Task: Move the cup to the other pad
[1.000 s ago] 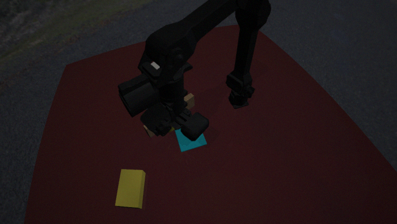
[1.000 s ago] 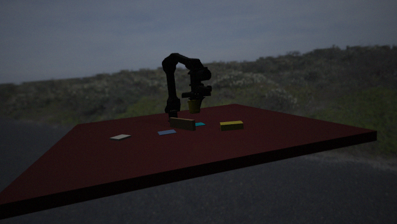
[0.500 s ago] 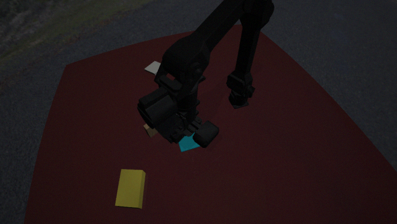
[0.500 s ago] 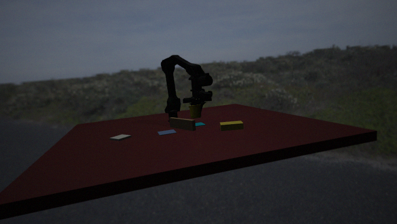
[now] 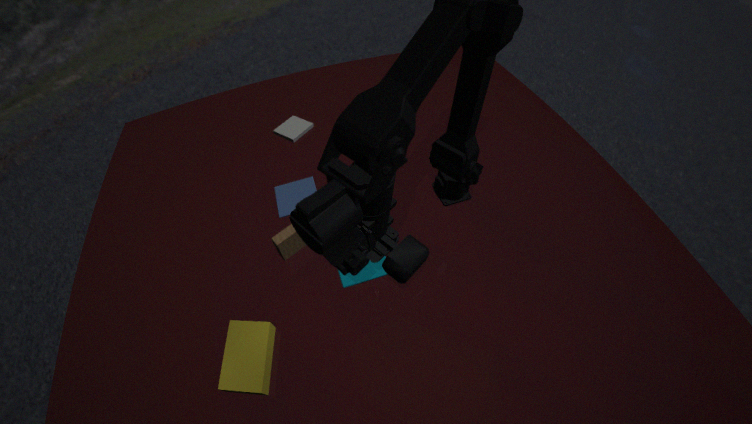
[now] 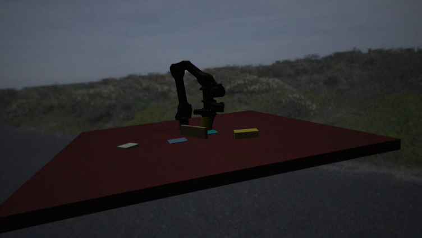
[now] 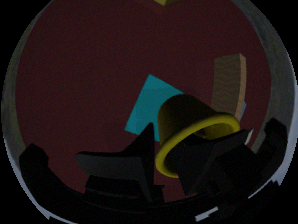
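"One cup [image 6: 206, 122] [image 7: 186, 116], yellow, tapered, mouth toward the wrist camera. Location?"

"At the gripper [image 5: 376, 247] [image 6: 208, 114] [image 7: 157, 125], by the cyan pad [image 5: 363, 273] [image 6: 212, 132] [image 7: 150, 102]; in the wrist view its body overlaps one corner of the pad. The arm hides it from the top."

"Fingers: condition?"

"Nearly closed, a narrow gap, pinching the cup's wall. One finger lies inside the mouth, the other outside."

"Cup's long axis?"

"Roughly upright in the exterior view. Base contact with the pad: cannot tell, the wooden block [image 5: 289, 242] [image 6: 193, 131] [image 7: 229, 87] screens the lower part."

"Governing relation?"

"Cup to pad. The body hangs to one side of the fingers' midline, so the cup, not the gripper, wants centring over the cyan. By judgement: a small shift, a level descent, then release."

"Other pad?"

"One, blue [image 5: 294, 195] [image 6: 177, 140] [image 7: 243, 111], beyond the block; taken as the starting place."

"Marbles?"

"Count unknown; the cup's inside is too dark. Principal hazard: a tilt on release, or the inner finger catching the rim on the way out."
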